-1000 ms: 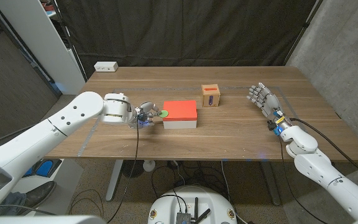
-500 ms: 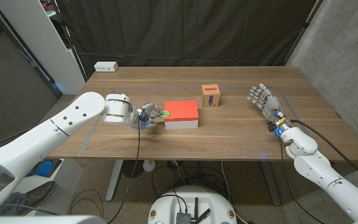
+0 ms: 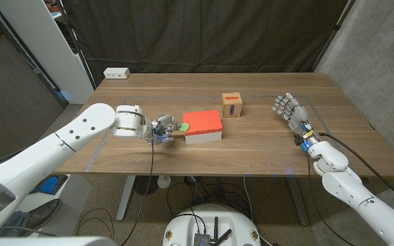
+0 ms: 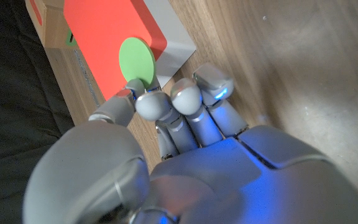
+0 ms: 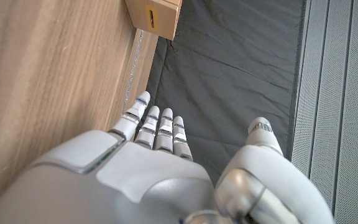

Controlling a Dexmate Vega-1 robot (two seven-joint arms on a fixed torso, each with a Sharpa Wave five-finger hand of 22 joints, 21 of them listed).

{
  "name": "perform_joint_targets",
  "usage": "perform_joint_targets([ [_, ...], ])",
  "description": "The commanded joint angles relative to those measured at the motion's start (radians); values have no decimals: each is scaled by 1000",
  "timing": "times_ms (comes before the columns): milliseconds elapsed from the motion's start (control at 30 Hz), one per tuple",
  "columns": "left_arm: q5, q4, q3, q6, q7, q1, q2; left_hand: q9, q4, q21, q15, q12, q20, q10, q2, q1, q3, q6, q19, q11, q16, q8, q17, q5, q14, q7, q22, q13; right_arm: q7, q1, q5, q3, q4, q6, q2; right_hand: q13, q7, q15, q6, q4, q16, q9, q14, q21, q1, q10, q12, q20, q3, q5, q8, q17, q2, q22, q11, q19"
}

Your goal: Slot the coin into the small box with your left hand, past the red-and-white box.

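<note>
Pinching the green coin (image 4: 136, 59) at their tips — left hand (image 4: 166, 124) fingers (image 4: 149, 104) — beside the red-and-white box (image 4: 107, 37).

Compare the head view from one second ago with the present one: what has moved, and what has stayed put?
The left hand, pinching the green coin, moved slightly right. The red-and-white box shifted right and turned a little. The small box and the right hand stayed as they were.

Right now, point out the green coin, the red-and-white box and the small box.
green coin (image 4: 137, 58), left wrist view, middle of its face
red-and-white box (image 3: 202, 122), head view, red top
small box (image 3: 232, 105), head view, its top by the slot
</note>
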Motion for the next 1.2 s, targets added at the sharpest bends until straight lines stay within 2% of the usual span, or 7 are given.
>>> perform_joint_targets([
  [33,8,-15,-36,-45,-59,58,22,4,-8,2,2,2,-43,-11,36,24,20,18,-12,-2,1,-8,2,11,-2,2,2,1,-15,-9,-9,-8,-16,1,6,0,5,0,6,-1,2,4,8,-1,-2,12,5,7,-4,1,3,1,3,6,-1,6],
  [167,20,-18,-47,-67,-82,83,26,15,-20,8,2,4,-44,-7,61,72,18,36,-8,-2,5,-7,2,15,3,-6,-13,-2,-35,-25,-16,-6,-44,-10,-3,0,5,0,6,-1,2,4,8,-2,-2,12,4,7,-4,1,2,0,3,6,0,6],
  [333,43,-25,-62,-89,-122,109,35,19,-20,11,2,7,-43,-5,67,109,9,42,-10,-2,4,-13,-1,19,5,-9,-14,-2,-62,-45,-30,-2,-81,-17,-15,0,4,0,5,-1,2,4,8,-3,-3,12,4,8,-5,1,2,0,3,6,-1,5],
  [633,77,-39,-98,-127,-182,157,52,23,-12,10,2,13,-42,-2,65,118,-5,44,-15,-2,5,-24,3,21,4,-9,-10,1,-104,-76,-51,3,-141,-29,-30,0,4,1,6,-1,2,4,8,-5,-4,12,4,9,-5,1,2,-1,3,6,1,5],
  [833,133,-58,-129,-186,-229,197,52,24,-12,8,2,12,-42,-7,62,119,-11,46,-19,-3,5,-32,6,23,3,-10,-8,0,-129,-96,-63,8,-171,-33,-36,0,4,0,6,-1,1,4,6,-6,-4,12,3,9,-5,1,2,-1,3,6,0,5],
  [1200,257,-85,-175,-296,-287,267,28,29,-10,8,2,17,-42,-4,60,122,-14,49,-18,-3,7,-41,14,26,3,-11,0,5,-166,-127,-72,22,-210,-35,-40,1,2,0,4,-1,2,4,7,-7,-4,14,3,9,-5,1,1,-2,3,6,-1,5],
])
